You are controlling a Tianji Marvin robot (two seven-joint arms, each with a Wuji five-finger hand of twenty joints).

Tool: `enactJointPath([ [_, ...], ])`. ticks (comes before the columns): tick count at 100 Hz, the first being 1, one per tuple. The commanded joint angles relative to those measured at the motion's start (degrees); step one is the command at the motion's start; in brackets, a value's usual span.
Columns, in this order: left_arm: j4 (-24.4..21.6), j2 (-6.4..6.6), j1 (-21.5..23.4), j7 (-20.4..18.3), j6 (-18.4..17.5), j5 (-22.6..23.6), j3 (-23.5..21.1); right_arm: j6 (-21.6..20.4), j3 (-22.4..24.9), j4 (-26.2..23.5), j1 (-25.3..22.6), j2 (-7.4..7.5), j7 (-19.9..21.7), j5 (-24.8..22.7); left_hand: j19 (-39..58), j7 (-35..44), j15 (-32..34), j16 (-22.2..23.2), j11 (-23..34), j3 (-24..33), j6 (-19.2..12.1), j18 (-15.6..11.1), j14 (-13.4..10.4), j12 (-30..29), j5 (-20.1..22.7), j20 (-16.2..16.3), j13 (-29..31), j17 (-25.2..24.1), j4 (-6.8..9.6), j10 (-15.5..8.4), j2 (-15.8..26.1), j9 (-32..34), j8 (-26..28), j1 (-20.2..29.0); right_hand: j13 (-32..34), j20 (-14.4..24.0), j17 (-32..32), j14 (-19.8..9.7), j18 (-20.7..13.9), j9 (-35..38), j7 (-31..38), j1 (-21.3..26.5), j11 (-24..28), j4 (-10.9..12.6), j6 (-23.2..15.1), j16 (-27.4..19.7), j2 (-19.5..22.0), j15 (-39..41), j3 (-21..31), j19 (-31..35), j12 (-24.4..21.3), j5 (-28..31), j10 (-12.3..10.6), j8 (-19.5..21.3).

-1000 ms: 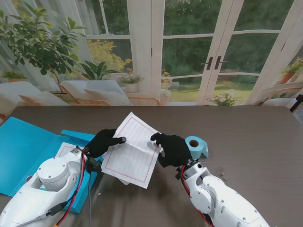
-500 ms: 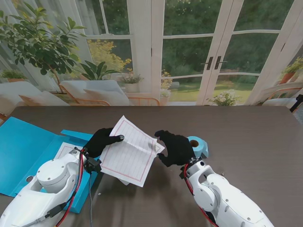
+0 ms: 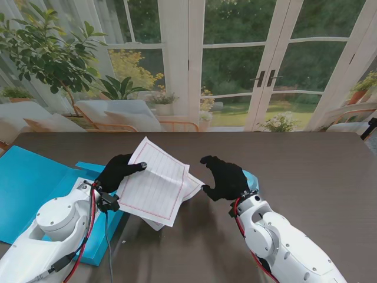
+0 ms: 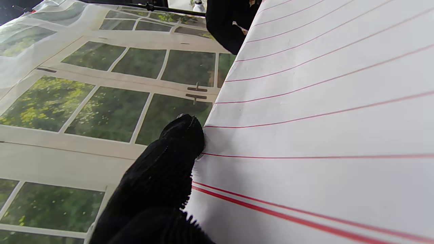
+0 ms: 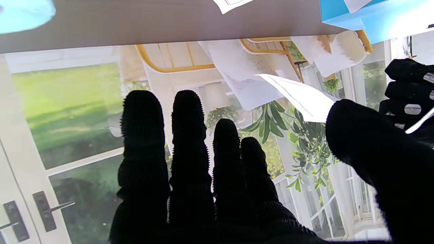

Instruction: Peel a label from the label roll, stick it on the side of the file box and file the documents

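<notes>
**Left robot hand lifts one ruled sheet; right robot hand lets go**

One blue file box (image 3: 35, 183) lies open at the left of the tabletop (image 3: 318, 171). Two ruled sheets show: one raised sheet (image 3: 154, 180), pinched at its left edge by the left robot hand (image 3: 118, 171), fingers clamped on it, and a second sheet (image 3: 189, 187) lying flat beneath. One label roll (image 3: 250, 177) sits mostly hidden behind the right robot hand (image 3: 225, 177), whose fingers (image 5: 190, 135) are spread apart, holding nothing, just right of the raised sheet. A second ago that hand touched the sheet's right edge; now it is clear, and the sheet has shifted left and higher.
</notes>
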Motion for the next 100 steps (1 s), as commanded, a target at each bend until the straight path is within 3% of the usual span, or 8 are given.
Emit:
enactJointPath([
  [1,-1.4,0.47,0.5,-1.5,0.7,0.5,-1.6,0.1,0.2,-0.5,-0.3,0.01,0.8,0.0,-0.3,2.6,-0.4,0.7,-0.3,2.1,2.2,0.4,-0.9,1.1,-1.2,0.2,0.6,-0.2,-1.38,-2.9,-1.6,1.5,-0.1,3.4,-0.9,0.5,-21.5,0.6,1.0,-1.5,0.1,-1.5,0.2,-0.4,0.7,-0.8,0.1,0.2,-0.7,-0.8,-0.8,-1.6,1.2,-1.5],
  [45,-7.2,2.60,6.7,-5.1,9.8,9.2,-16.4,0.0,0.5,-0.6,-0.5,-0.13,1.6,1.2,-0.3,2.5,0.1,1.5,-0.4,0.6,2.2,0.8,-0.5,1.5,-1.7,1.2,-0.3,-2.0,-1.19,-2.7,-0.7,1.1,0.0,4.0,-0.2,0.7,-21.1,0.8,1.2,0.3,-0.1,-1.4,-0.4,-0.2,-0.7,-1.0,0.8,-0.1,-0.8,-0.8,-1.3,1.3,1.2,-1.7],
  [86,-5.6,2.78,7.9,-4.0,12.9,14.3,-22.1,-0.5,0.2,-0.3,-0.3,-0.26,1.4,1.6,-0.3,2.4,0.4,1.7,-0.4,-0.2,2.4,0.6,0.0,1.8,-2.0,1.8,-1.2,-3.1,-0.91,-2.5,-0.3,0.8,0.0,4.5,0.0,0.8,-21.1,0.8,1.2,1.1,-0.5,-1.9,-0.6,-0.1,-2.1,-1.0,2.2,-0.2,-1.6,-0.9,-1.4,3.2,1.3,-1.7],
  [100,-5.1,3.03,8.0,-4.0,14.9,16.8,-23.2,-0.4,0.3,-0.4,-0.5,-0.32,1.6,1.9,-0.2,2.4,0.8,2.0,-0.3,-0.6,2.6,0.5,0.4,2.2,-2.3,2.2,-1.8,-3.9,-0.81,-2.1,-0.1,0.5,0.1,4.8,-1.0,0.5,-21.4,1.4,1.4,1.1,-1.2,-2.8,-1.2,-0.1,-4.5,-1.7,3.6,-2.0,-2.6,-1.5,-1.6,3.9,1.0,-1.8],
])
